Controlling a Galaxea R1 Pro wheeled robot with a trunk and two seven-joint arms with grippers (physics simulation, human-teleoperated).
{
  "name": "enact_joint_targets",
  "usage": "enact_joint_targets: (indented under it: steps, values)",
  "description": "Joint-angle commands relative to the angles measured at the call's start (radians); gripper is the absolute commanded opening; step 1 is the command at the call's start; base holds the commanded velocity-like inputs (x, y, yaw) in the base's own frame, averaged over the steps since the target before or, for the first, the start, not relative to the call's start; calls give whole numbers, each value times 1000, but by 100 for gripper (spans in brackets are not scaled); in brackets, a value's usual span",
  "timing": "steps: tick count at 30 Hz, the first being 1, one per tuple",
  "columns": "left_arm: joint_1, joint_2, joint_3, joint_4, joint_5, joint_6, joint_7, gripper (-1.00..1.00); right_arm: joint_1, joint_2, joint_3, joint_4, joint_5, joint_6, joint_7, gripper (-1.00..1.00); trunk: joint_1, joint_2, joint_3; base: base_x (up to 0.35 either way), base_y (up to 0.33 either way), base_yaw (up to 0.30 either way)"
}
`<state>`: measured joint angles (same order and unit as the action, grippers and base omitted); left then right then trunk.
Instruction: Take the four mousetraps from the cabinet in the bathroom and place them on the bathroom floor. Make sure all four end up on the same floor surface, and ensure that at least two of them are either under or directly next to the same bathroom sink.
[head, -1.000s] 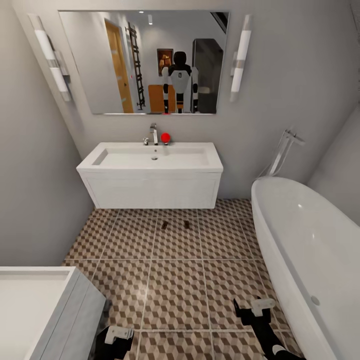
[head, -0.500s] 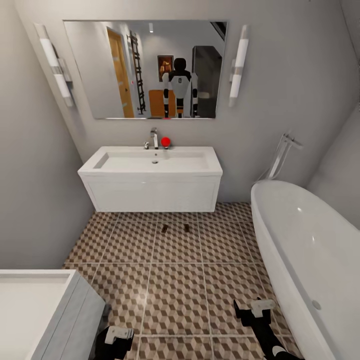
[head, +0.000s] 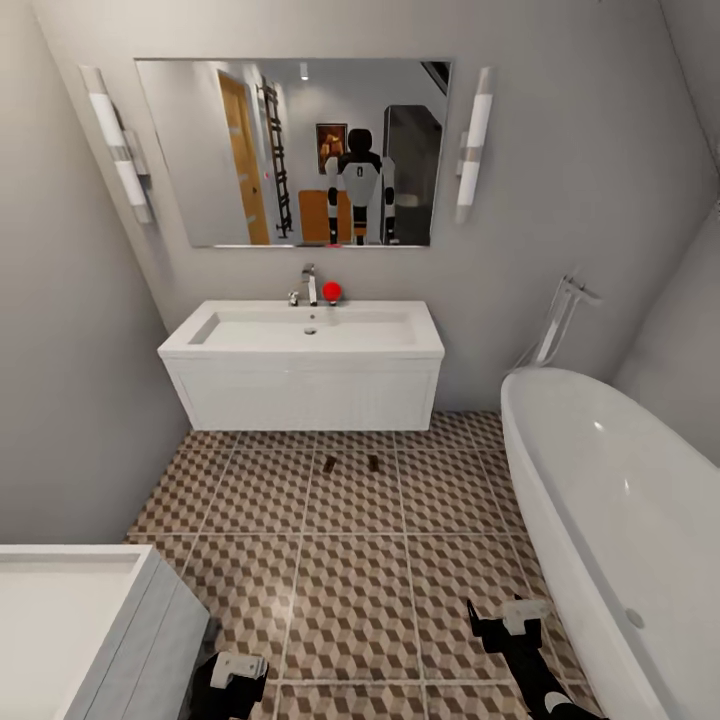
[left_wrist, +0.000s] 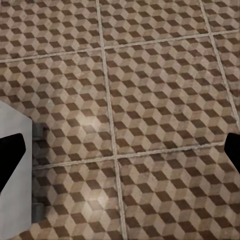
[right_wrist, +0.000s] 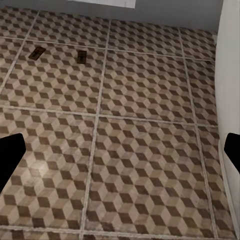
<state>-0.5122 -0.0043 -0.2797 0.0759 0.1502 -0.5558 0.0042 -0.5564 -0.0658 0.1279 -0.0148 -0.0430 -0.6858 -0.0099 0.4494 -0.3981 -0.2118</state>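
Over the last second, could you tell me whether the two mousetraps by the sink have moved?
No. The two mousetraps keep the same tiles below the sink; the whole head view shifted together, so the camera moved.

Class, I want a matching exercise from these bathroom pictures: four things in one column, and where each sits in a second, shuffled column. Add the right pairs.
Things:
1. mousetraps
2. mirror
3. bathtub
4. red ball

Places:
A. on the sink rim beside the tap
B. along the wall to the robot's right
C. on the bathroom floor in front of the sink
D. on the wall above the sink

Pairs: 1-C, 2-D, 3-B, 4-A
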Motion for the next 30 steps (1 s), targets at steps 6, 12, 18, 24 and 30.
enact_joint_targets:
  steps: [6, 12, 18, 24, 30]
  values:
    - [-2, -2, -9, 4, 8, -6, 0, 100, -1, 0, 7, 1, -5, -3, -2, 100, 1, -2, 8, 0, 0, 0]
    - [-2, -1, -9, 4, 8, -6, -1, 100, -1, -1, 7, 1, -5, -3, -2, 100, 1, -2, 17, 0, 0, 0]
    - [-2, -1, -9, 4, 8, -6, -4, 100, -1, -1, 7, 1, -5, -3, -2, 100, 1, -2, 26, 0, 0, 0]
    - [-2, -1, -9, 4, 8, -6, -4, 100, -1, -1, 7, 1, -5, -3, -2, 100, 1, -2, 35, 0, 0, 0]
    - [-2, -2, -9, 4, 8, -5, -4, 100, -1, -2, 7, 1, -5, -3, -2, 100, 1, -2, 44, 0, 0, 0]
